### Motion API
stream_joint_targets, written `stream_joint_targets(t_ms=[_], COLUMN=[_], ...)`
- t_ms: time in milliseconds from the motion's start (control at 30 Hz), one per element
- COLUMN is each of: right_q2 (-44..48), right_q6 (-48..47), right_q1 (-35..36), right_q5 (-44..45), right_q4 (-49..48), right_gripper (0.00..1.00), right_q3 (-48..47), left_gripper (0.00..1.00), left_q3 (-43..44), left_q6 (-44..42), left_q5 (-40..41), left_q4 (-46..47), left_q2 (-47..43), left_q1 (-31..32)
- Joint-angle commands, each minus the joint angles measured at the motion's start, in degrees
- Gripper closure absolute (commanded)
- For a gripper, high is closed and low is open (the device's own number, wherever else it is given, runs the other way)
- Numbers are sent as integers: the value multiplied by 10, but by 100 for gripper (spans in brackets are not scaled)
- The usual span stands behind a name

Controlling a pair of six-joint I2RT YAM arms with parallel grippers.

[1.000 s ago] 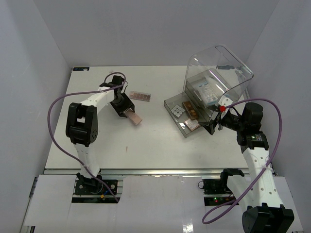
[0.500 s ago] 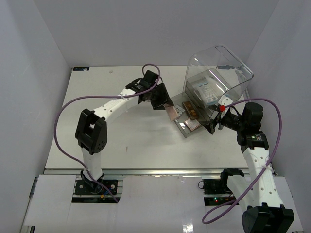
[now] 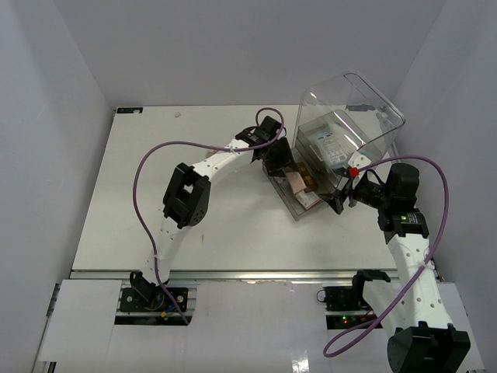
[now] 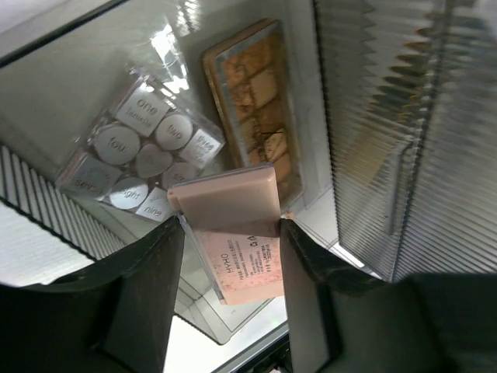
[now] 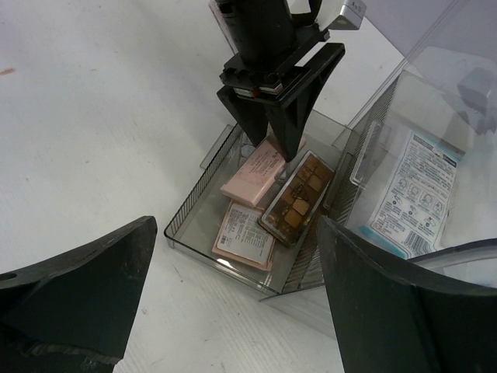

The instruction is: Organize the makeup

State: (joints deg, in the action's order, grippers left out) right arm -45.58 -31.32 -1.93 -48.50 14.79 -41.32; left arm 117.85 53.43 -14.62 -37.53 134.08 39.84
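My left gripper [image 3: 284, 168] is shut on a pink rectangular palette [image 4: 233, 241] and holds it tilted low in the clear drawer tray [image 3: 293, 208]. In the right wrist view the palette [image 5: 260, 172] hangs from the left gripper [image 5: 272, 148]. In the tray lie a silvery grid palette [image 4: 140, 155], a brown pan palette [image 5: 299, 206] and a pinkish square compact [image 5: 245, 237]. A white-blue packet [image 5: 408, 190] sits on the upper shelf. My right gripper [image 5: 235, 225] is open and empty, just off the tray's near right corner.
The large clear box with its domed lid [image 3: 353, 109] raised stands at the back right, with the tray pulled out of its base. The left arm stretches across the table's middle. White walls close in the left, back and right sides.
My left arm has swung from the left-centre of the table to the right, carrying the pink palette into the tray. The right arm has not moved.
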Motion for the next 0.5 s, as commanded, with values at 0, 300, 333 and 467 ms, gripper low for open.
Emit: stream_joint_targets(t_ms=[0, 300, 333, 467], right_q2=[0, -4, -5, -5], right_q6=[-5, -6, -6, -7], right_q1=[-4, -4, -4, -4], right_q5=[-2, 0, 1, 3], right_q4=[-23, -23, -23, -22], right_gripper=[10, 10, 10, 10], right_q3=[6, 6, 6, 7], left_gripper=[38, 2, 2, 2], left_q3=[60, 54, 48, 8], left_q6=[-6, -22, -29, -80], left_q5=[-22, -18, -11, 75], left_q4=[3, 2, 2, 3], left_q2=[-14, -49, -60, -142], left_q1=[-1, -3, -4, -10])
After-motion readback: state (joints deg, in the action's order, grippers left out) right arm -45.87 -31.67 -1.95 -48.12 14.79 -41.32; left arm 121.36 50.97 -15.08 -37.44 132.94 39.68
